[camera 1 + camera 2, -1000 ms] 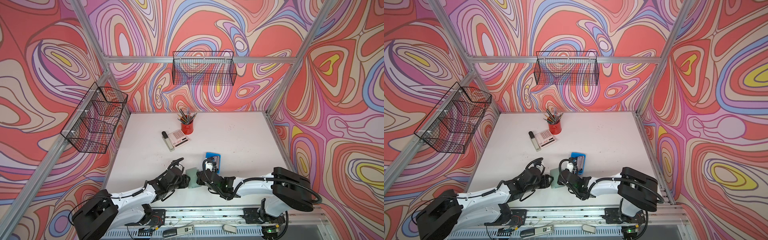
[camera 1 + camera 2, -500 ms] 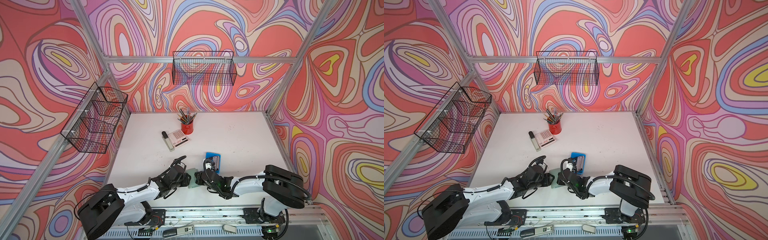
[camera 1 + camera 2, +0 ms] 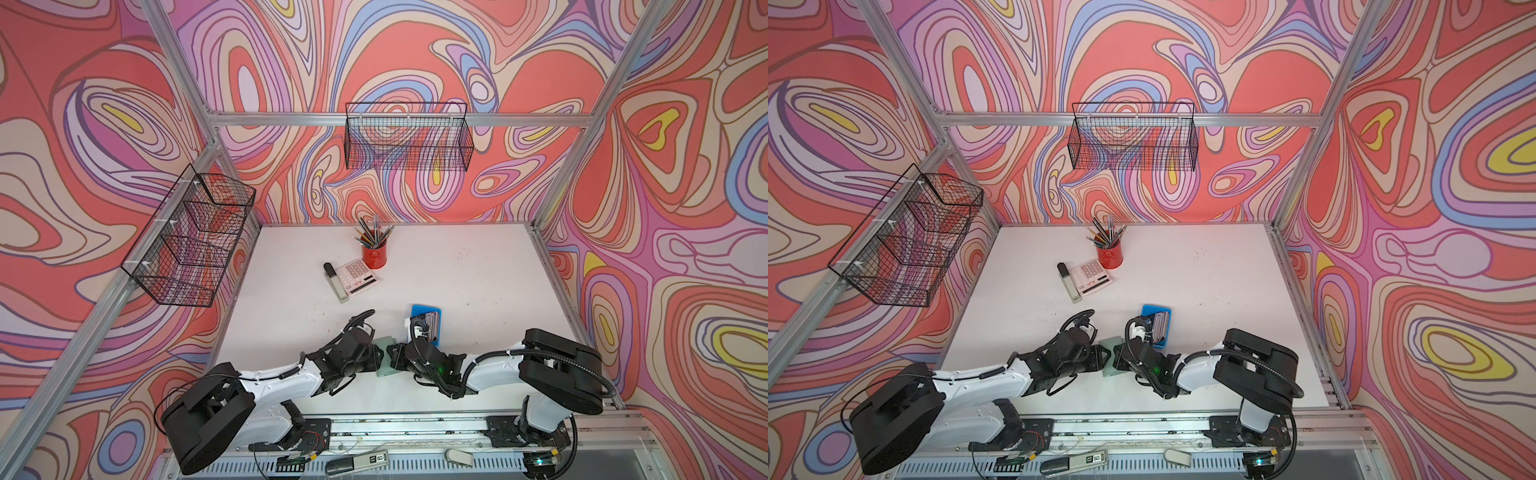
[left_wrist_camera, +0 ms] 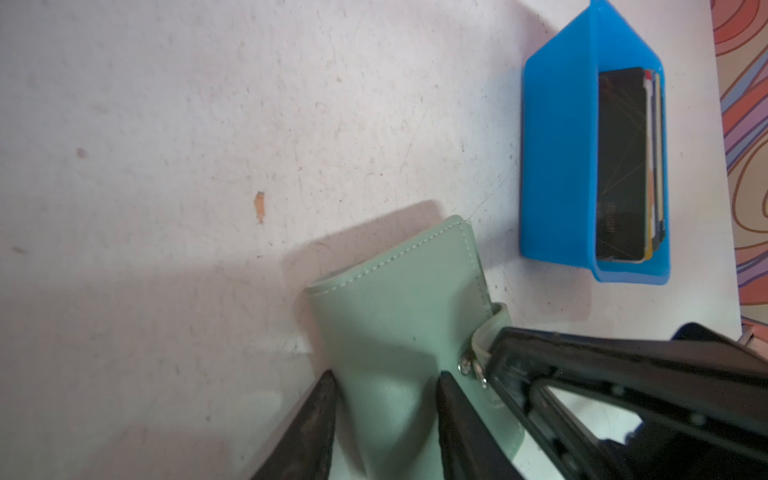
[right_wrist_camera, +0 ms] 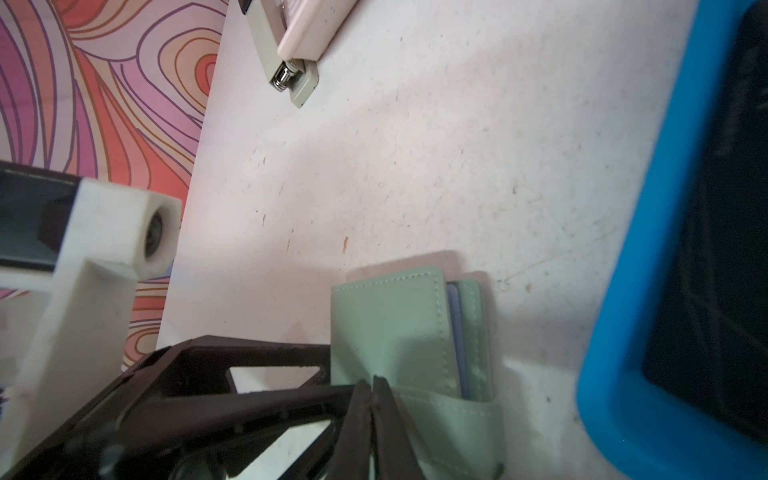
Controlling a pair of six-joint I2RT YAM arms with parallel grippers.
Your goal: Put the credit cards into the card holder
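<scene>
Opening the holder [image 3: 383, 345] looks like the step in hand. In both top views it lies at the table's [image 3: 478, 282] 6 o'clock, near the front edge. The left gripper [image 3: 376, 358] is at its 9 o'clock and the right gripper [image 3: 393, 353] at its 3 o'clock, both touching it. The tray [image 3: 415, 309] sits close by at the holder's 1 o'clock, with the cards [image 3: 431, 326] stacked inside.

In the left wrist view the left gripper's [image 4: 384, 376] jaws stand about half apart across the holder's [image 4: 395, 299] spine side, one at the spine's edge and one on the cover. Whether they are closed onto it, and how firmly, I cannot tell. The right gripper's tip meets the tab [image 4: 492, 328] beside the snap [image 4: 465, 366]. Whether the snap has let go I cannot tell.

In the right wrist view the right gripper's [image 5: 372, 384] jaws are pressed together on the tab's [image 5: 457, 419] free end. The top cover stands slightly off the lower one, and a lilac-blue layer shows between them.

Next, I judge, the right gripper should peel the tab away and swing the cover over while the left pins the spine. A weak hold there would let the holder slide. Only then can a card be fetched from the tray.
</scene>
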